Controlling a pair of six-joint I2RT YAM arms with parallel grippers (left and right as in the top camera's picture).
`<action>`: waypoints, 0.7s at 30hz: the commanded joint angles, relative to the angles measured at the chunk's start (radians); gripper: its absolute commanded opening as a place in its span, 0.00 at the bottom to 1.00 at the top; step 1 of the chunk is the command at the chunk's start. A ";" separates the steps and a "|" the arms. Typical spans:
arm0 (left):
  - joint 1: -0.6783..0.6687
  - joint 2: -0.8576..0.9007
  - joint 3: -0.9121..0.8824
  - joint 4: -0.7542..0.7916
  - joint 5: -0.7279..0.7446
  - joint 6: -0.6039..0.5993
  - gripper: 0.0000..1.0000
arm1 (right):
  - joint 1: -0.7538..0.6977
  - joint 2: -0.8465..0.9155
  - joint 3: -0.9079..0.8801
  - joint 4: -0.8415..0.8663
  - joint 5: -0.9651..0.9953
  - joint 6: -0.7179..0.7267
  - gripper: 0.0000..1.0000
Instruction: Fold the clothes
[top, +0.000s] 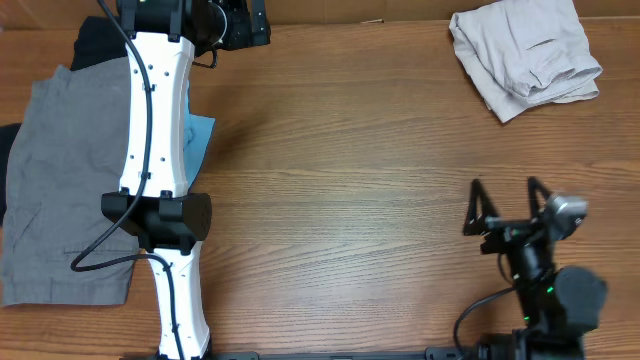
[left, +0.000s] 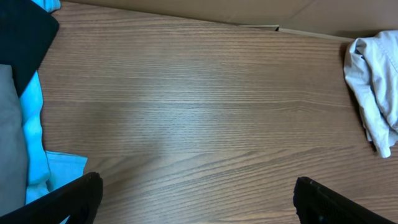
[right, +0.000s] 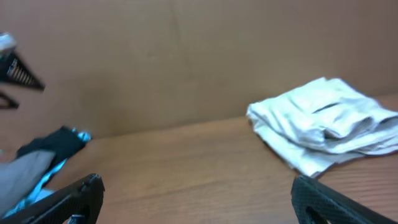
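One pair of cream shorts (top: 525, 55) lies apparently folded at the far right corner of the table (top: 350, 200), while grey shorts (top: 60, 190), a light-blue piece (top: 200, 135) and a black piece (top: 95, 40) lie overlapped and unfolded at its left edge, with the left gripper (left: 198, 190) and the right gripper (top: 507, 195) both spread wide and holding nothing.

The worktop (top: 350, 180) is brown wood-grain board, bare across its middle. A bunched pair of cream shorts (top: 525, 55) lies at its far right corner. Grey shorts (top: 60, 190) lie spread flat along the left edge. A light-blue piece (top: 200, 135) shows at their inner edge, and a black piece (top: 95, 45) touches their far end.
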 joint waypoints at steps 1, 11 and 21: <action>-0.007 0.010 -0.002 0.001 -0.005 0.012 1.00 | 0.035 -0.088 -0.117 0.063 -0.019 -0.026 1.00; -0.007 0.010 -0.002 0.001 -0.005 0.012 1.00 | 0.049 -0.256 -0.315 0.101 0.008 -0.025 1.00; -0.007 0.010 -0.002 0.001 -0.005 0.012 1.00 | 0.050 -0.275 -0.314 0.073 0.007 -0.022 1.00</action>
